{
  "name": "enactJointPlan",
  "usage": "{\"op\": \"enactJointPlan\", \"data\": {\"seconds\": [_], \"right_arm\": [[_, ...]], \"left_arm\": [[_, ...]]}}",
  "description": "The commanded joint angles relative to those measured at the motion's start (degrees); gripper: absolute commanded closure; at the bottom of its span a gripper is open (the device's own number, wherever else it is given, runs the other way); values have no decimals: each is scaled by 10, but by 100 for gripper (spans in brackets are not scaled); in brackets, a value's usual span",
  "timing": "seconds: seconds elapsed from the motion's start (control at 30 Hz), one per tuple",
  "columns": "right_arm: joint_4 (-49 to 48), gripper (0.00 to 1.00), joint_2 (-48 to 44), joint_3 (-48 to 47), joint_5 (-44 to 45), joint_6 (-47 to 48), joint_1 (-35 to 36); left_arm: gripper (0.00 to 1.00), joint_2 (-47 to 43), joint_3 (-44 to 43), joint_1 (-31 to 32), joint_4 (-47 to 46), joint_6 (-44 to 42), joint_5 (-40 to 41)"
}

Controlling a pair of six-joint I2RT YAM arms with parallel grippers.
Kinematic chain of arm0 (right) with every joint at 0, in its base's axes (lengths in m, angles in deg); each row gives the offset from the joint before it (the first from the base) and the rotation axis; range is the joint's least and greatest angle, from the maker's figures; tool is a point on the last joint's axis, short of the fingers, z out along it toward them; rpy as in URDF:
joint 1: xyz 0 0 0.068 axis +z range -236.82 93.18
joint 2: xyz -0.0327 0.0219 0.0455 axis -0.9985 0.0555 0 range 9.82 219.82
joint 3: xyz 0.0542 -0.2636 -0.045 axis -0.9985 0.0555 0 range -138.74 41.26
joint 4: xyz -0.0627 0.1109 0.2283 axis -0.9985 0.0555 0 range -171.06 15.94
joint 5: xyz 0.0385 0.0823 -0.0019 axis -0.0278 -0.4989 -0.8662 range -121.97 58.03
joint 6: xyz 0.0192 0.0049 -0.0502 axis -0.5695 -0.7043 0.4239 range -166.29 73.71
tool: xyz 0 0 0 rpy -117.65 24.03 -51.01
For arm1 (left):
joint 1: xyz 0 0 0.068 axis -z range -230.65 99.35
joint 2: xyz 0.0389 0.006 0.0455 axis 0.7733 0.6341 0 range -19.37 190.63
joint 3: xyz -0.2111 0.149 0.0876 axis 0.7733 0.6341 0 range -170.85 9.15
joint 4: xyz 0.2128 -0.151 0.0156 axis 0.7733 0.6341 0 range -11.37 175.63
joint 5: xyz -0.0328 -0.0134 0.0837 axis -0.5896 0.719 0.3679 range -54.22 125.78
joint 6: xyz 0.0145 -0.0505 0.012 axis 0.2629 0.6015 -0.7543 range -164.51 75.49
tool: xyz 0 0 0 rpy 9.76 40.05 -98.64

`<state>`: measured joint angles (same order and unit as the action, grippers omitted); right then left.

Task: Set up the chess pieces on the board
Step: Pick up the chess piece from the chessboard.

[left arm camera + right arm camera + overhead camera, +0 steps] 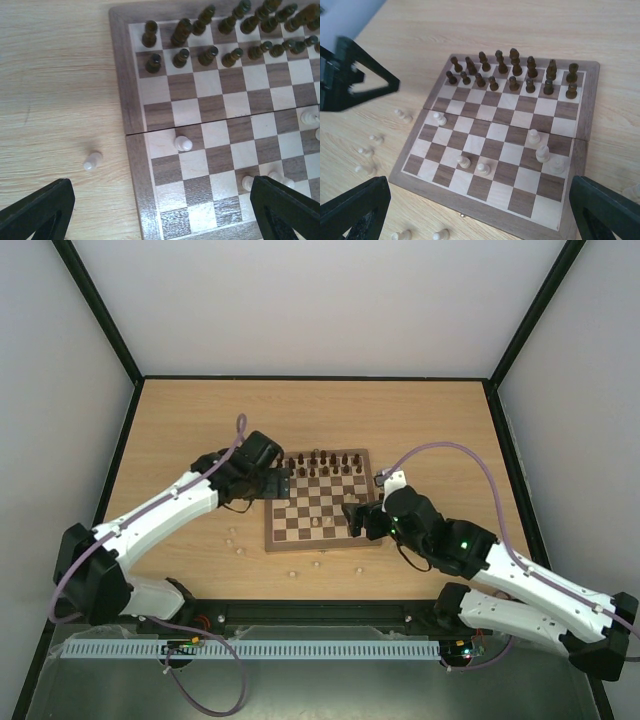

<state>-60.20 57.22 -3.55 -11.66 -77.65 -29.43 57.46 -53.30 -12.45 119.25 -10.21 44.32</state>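
While dark pieces fill far rows | pale pieces strewn beside board

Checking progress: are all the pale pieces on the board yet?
No, several pale pieces lie on the table beside the board.

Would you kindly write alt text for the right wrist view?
A chessboard on a table, dark pieces filling its two far rows and several pale pieces scattered on its near half. Other pale pieces sit off the board; the open right gripper frames the bottom corners.
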Motion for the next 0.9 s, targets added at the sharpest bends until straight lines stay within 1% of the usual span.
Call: {"op": "enactJointPlan", "data": {"seconds": [0.0, 0.17, 0.33, 0.37, 0.5, 0.6, 0.7, 0.8, 0.87], "right_arm": [[27, 1, -21, 14, 12, -8, 1], [21, 1, -21, 16, -19, -2, 1], [19, 1, -20, 17, -17, -1, 1], [18, 1, -18, 17, -13, -1, 1], [18, 0, -12, 17, 1, -2, 1], [21, 0, -8, 18, 14, -5, 1], [28, 0, -5, 16, 33, -11, 1], [31, 1, -6, 16, 44, -14, 1], [32, 1, -6, 16, 48, -15, 1]], "left_arm": [[1, 46, -36, 27, 59, 16, 24], [1, 90, -38, 58, 71, 30, 31], [2, 127, -30, 69, 63, 24, 36], [5, 133, -33, 70, 59, 19, 35], [33, 166, -61, 65, 51, -9, 35], [46, 196, -75, 57, 45, -30, 36], [52, 213, -79, 49, 28, -51, 20], [55, 226, -84, 44, 19, -63, 20], [60, 234, -84, 39, 11, -72, 11]]}}
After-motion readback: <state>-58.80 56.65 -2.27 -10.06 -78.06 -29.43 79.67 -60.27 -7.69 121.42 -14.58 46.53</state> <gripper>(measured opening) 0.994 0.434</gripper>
